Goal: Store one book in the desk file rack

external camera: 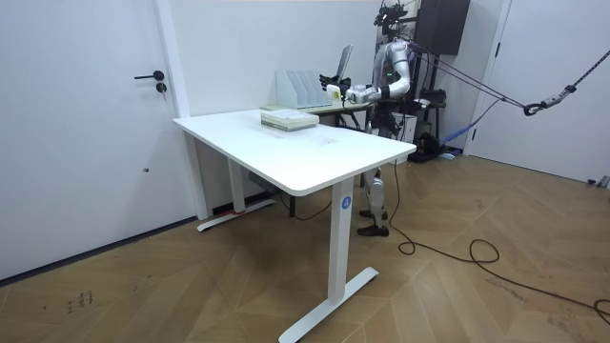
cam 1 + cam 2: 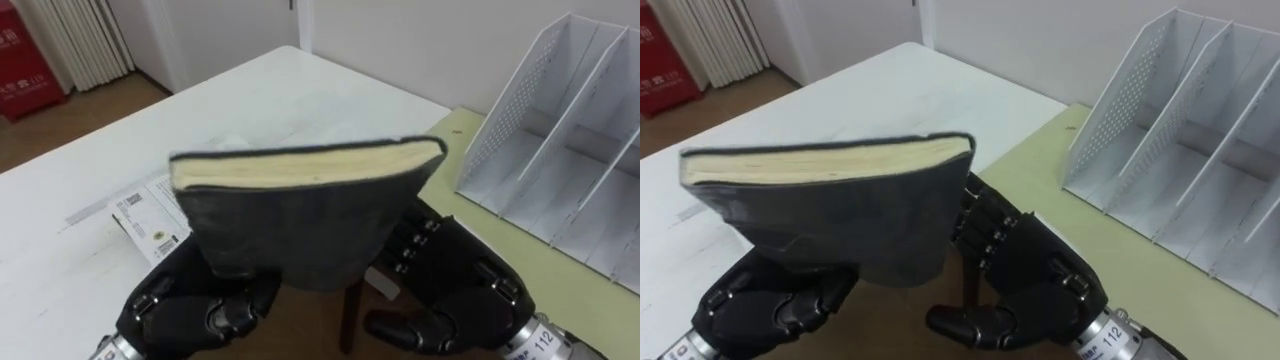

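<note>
The book (image 2: 300, 215) is off the table, held in the left hand in front of the robot. Its dark grey cover faces the camera and its cream page edges are turned up. The left hand (image 2: 185, 310) clasps the book's lower corner at 7 o'clock with curled fingers. The right hand (image 2: 455, 290) is open at 4 o'clock, with its fingers laid up the far cover and its thumb curled below.

The white file rack (image 2: 560, 130) stands at 2 o'clock from the book, well apart from it. Its perforated side wall and slanted dividers form open slots, and the ones that show hold nothing. The rack sits on a pale green desk top (image 2: 468, 128), a bare stretch of which lies between the book and the rack. At 9 o'clock a printed book (image 2: 150, 220) lies flat on the white table (image 2: 280, 95), which butts against the green desk. Far off at 10 o'clock a red box (image 2: 25, 60) stands beside white ribbed panels (image 2: 85, 40) on a wooden floor (image 2: 90, 115).

In the room view the robot stands upright at the table's far end. A low stack of books (image 1: 289, 119) lies on the table, and a white door (image 1: 86, 124) is in the wall at the room view's left.
</note>
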